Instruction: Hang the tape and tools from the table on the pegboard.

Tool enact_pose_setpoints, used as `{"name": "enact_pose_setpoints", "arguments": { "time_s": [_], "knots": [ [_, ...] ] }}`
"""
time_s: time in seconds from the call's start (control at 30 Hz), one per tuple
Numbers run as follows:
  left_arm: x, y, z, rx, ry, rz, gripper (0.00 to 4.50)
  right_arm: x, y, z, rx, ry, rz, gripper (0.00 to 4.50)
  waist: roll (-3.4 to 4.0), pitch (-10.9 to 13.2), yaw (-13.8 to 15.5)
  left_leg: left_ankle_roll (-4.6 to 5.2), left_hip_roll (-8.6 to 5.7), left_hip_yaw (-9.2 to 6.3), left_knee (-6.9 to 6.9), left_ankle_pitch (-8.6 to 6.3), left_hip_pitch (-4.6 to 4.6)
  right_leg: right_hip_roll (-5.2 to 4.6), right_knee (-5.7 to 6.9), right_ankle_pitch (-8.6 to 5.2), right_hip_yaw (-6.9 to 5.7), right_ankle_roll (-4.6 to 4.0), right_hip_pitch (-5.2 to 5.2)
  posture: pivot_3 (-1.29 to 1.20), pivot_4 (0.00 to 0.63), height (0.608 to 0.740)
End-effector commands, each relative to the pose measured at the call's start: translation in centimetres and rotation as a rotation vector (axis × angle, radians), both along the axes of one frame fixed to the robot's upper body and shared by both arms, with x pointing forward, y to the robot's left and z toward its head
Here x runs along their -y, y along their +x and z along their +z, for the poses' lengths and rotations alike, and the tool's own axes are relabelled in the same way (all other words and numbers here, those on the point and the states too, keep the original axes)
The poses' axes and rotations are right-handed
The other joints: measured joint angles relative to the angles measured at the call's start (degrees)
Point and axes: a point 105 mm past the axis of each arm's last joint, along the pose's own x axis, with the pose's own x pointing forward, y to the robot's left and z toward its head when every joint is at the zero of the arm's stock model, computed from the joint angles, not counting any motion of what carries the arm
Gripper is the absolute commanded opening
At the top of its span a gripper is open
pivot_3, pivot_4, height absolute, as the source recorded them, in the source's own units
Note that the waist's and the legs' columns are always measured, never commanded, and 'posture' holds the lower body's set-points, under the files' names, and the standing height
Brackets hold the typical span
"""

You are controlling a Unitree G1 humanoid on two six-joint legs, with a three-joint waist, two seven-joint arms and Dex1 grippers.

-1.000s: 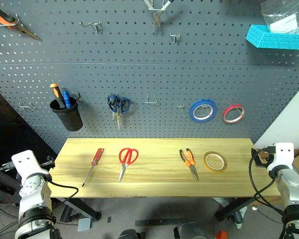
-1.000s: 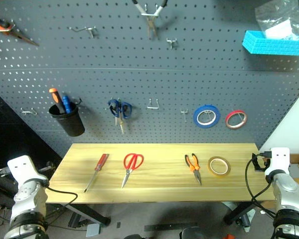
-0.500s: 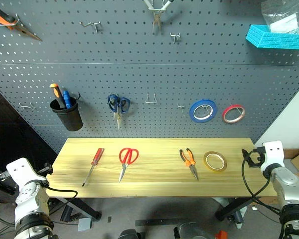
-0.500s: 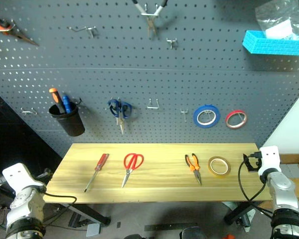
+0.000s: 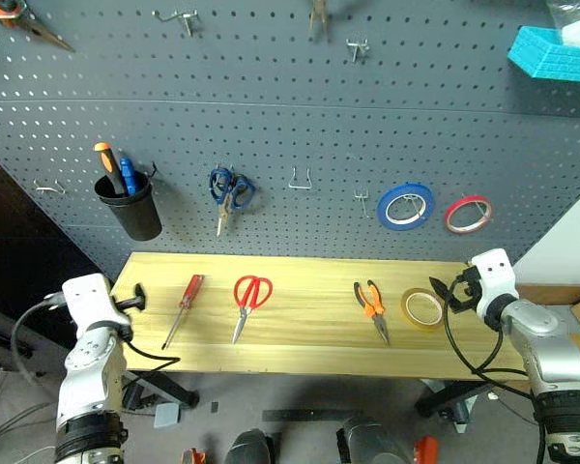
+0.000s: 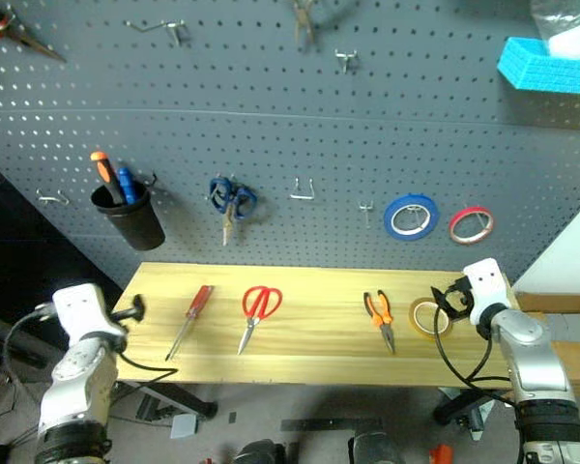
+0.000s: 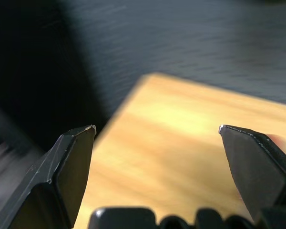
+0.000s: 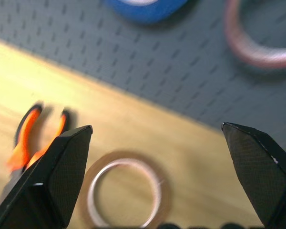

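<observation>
Already at the worktop's two ends, both grippers stand spread wide and hold nothing.

On the worktop (image 5: 300, 333) lie, from the robot's left to right, the screwdriver (image 5: 182, 308), the red scissors (image 5: 247, 302), the pliers (image 5: 371, 306) and the tape (image 5: 421, 307), each apart from the next. The left gripper (image 5: 135, 298) hovers at the left end, near the screwdriver but not touching it. The right gripper (image 5: 443, 290) sits just beside the tape, its fingers (image 8: 57, 176) standing either side of the ring in the wrist view. Behind, the pegboard (image 5: 290, 135) carries a black cup (image 5: 130, 213), blue scissors (image 5: 228, 189), a blue roll (image 5: 406, 206) and a red roll (image 5: 467, 214).
</observation>
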Motion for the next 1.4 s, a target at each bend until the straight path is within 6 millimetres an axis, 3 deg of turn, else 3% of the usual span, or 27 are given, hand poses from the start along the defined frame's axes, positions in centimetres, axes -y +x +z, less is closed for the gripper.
{"name": "enact_pose_setpoints", "arguments": {
  "time_s": [0.03, 0.2, 0.37, 0.73, 0.9, 1.07, 1.3, 1.33, 1.4],
  "knots": [
    [8.5, 1.6, 3.5, 0.044, 0.1, -0.472, 4.47, -0.6, 0.2, 0.8, -0.032, -0.035, 0.034, 4.5, 0.04, 0.87, 0.05, 0.0, 0.0, -0.01, 0.0, 0.0, -0.16, 0.0, 0.0, 0.03, -0.01, -0.03, -0.15, -0.12, 0.194, 0.74],
    [15.7, 0.9, 4.8, 0.016, 0.147, -0.898, 4.47, -2.0, -0.6, -0.6, -0.156, -0.005, 0.115, 4.5, 0.29, 2.87, 0.27, 0.02, -0.03, 0.01, 0.01, 0.0, -0.63, -0.06, -0.01, 0.04, -0.01, -0.05, -0.53, -0.13, 0.233, 0.74],
    [18.6, 0.1, 5.9, -0.01, 0.139, -1.118, 4.47, -2.7, 0.1, -1.2, -0.213, 0.034, 0.095, 4.5, 0.4, 5.2, -0.41, 0.02, -0.01, 0.03, 0.05, 0.0, -1.07, 0.03, 0.18, 0.07, 0.0, -0.1, -1.07, -0.15, 0.283, 0.74],
    [19.7, -0.3, 6.8, -0.045, 0.175, -1.27, 4.47, -3.0, 2.5, -3.5, -0.303, -0.017, 0.113, 4.5, 0.22, 8.87, -0.27, 0.05, 0.08, 0.0, 0.17, -0.01, -1.54, -0.06, 0.18, 0.14, -0.03, -0.16, -1.48, -0.12, 0.337, 0.74],
    [19.5, -0.4, 6.6, -0.047, 0.212, -1.272, 4.47, -1.6, 3.1, -4.7, -0.396, -0.045, 0.088, 4.5, 0.04, 9.17, -0.17, 0.26, 0.14, -0.13, 0.86, -0.14, -2.16, -0.04, 0.32, 0.2, -0.15, -0.11, -1.85, -0.11, 0.327, 0.74],
    [19.7, -0.4, 6.4, -0.037, 0.214, -1.266, 4.5, -0.9, 3.0, -5.3, -0.444, -0.096, 0.115, 2.88, -0.01, 9.15, -0.03, 0.27, 0.11, -0.17, 1.01, -0.14, -2.16, -0.05, 0.3, 0.35, -0.17, 0.03, -1.74, -0.11, 0.305, 0.74],
    [19.8, 0.0, 6.5, -0.018, 0.216, -1.253, 4.5, -1.5, 2.2, -6.5, -0.513, -0.063, 0.137, 0.43, -0.31, 8.95, -0.06, 0.26, 0.13, -0.21, 1.04, -0.13, -2.15, -0.04, 0.3, 0.41, -0.22, 0.03, -1.73, -0.12, 0.271, 0.74],
    [19.8, 0.0, 6.6, -0.013, 0.217, -1.252, 4.5, -1.6, 2.2, -6.7, -0.517, -0.065, 0.142, 0.16, -0.39, 8.9, -0.07, 0.26, 0.14, -0.22, 1.04, -0.13, -2.15, -0.04, 0.3, 0.41, -0.24, 0.03, -1.73, -0.12, 0.268, 0.74],
    [19.7, 0.2, 6.7, -0.007, 0.217, -1.249, 4.5, -1.8, 2.2, -6.7, -0.504, -0.076, 0.151, 0.11, -0.44, 8.85, -0.07, 0.25, 0.15, -0.25, 1.04, -0.13, -2.15, -0.04, 0.3, 0.42, -0.29, 0.02, -1.73, -0.12, 0.26, 0.74]
  ]
}}
